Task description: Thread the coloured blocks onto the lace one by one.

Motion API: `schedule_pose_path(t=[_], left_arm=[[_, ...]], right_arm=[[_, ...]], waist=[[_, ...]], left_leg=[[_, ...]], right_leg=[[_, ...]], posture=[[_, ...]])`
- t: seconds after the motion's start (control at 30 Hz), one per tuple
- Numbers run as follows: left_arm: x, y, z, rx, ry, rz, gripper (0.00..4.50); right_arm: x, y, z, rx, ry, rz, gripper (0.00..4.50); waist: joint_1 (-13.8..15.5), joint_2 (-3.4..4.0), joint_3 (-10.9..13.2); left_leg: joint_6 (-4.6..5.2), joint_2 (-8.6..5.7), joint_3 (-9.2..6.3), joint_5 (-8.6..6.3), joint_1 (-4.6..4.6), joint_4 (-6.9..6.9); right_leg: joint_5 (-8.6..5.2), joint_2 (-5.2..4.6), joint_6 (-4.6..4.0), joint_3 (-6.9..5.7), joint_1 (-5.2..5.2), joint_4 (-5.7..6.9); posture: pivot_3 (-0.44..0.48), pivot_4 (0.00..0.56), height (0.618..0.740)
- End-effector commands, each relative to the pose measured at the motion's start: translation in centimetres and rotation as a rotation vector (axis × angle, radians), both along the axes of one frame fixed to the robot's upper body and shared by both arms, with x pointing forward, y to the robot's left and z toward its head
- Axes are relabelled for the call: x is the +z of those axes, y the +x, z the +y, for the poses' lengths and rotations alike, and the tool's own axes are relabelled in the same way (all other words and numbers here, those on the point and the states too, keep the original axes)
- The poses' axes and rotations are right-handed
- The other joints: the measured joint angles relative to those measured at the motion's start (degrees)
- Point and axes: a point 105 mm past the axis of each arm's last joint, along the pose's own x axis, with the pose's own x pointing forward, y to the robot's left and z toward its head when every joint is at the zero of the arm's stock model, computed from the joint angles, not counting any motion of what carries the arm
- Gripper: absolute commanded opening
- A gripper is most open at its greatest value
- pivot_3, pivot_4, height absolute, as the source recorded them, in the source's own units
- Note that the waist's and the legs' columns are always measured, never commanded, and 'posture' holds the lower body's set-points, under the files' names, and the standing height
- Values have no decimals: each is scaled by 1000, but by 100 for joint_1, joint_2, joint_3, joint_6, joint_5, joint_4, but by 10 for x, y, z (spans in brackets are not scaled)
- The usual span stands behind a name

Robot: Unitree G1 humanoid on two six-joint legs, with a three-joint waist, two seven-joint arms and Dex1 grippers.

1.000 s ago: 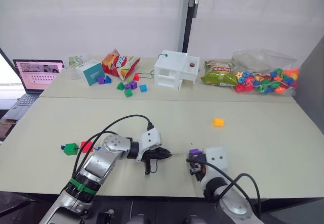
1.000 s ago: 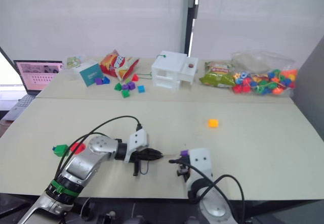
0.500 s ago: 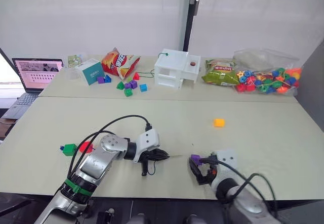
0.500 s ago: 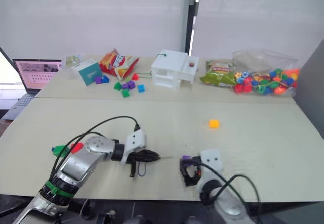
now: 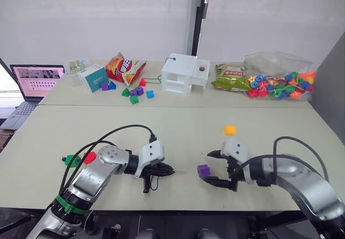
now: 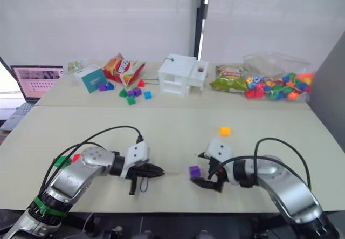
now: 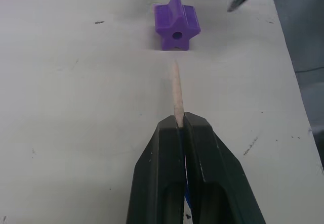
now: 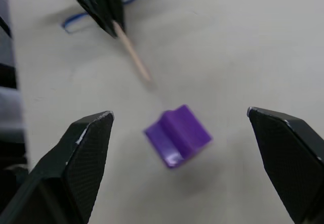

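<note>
Left gripper, pale stiff lace tip

Both arms are showing silver-grey metal shells with black joints; left arm is wearing a green band near its base, right arm is looking plain grey. White boxy wrist housings are sitting behind black two-finger grippers, left gripper, right gripper. Black cables are looping over each forearm

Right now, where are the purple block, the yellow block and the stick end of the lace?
purple block (image 7: 176,24), left wrist view, front face.
yellow block (image 5: 230,129), left eye view, top.
lace tip (image 7: 177,96), left wrist view, mid-shaft.
</note>
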Motion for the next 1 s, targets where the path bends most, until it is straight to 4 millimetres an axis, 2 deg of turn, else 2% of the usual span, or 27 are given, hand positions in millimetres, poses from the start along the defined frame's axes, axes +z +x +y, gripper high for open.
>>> schedule_pose_path(t=[0.03, 0.27, 0.37, 0.6, 0.8, 1.0], left_arm=[[12, -4, -4, -11, -11, -33, 0], [13, -9, -13, -19, -19, -22, 0], [12, -9, -16, -22, -18, -19, 0], [11, 0, -31, 2, -3, -59, 0], [12, 8, -36, 27, 20, -87, 0], [7, 9, -31, 21, 81, -99, 0]], right_arm=[[-7, 4, 2, 150, -70, -78, 4463], [-21, 14, 1, 279, -100, -72, 4463], [-23, 21, -1, 276, -110, -77, 3639], [-26, 24, -2, 257, -94, -77, 1301], [-28, 19, 1, 252, -102, -68, 1284], [-31, 17, -2, 226, -128, -54, 1284]], waist=[[11, 0, 0], [24, 0, 0], [24, 0, 0], [63, 0, 0], [74, 0, 0], [81, 0, 0]], left_leg=[[1, 0, 0, 0, -1, 0], [1, 1, 1, -1, 0, 2], [0, 1, 1, -1, 3, 2], [0, -1, 0, 0, 3, 3], [-1, 0, 0, 0, 4, 3], [-1, -1, 0, 0, 5, 3]], right_leg=[[0, -1, 0, 0, 0, 0], [2, -2, 2, 1, 1, 1], [2, -2, 2, 2, 1, 2], [2, -5, 2, 2, 2, 4], [3, -3, 2, 4, 2, 7], [3, -3, 2, 5, 2, 7]], posture=[[0, 150, 740], [0, 150, 740], [0, 150, 740], [0, 150, 740], [0, 150, 740], [0, 150, 740]])
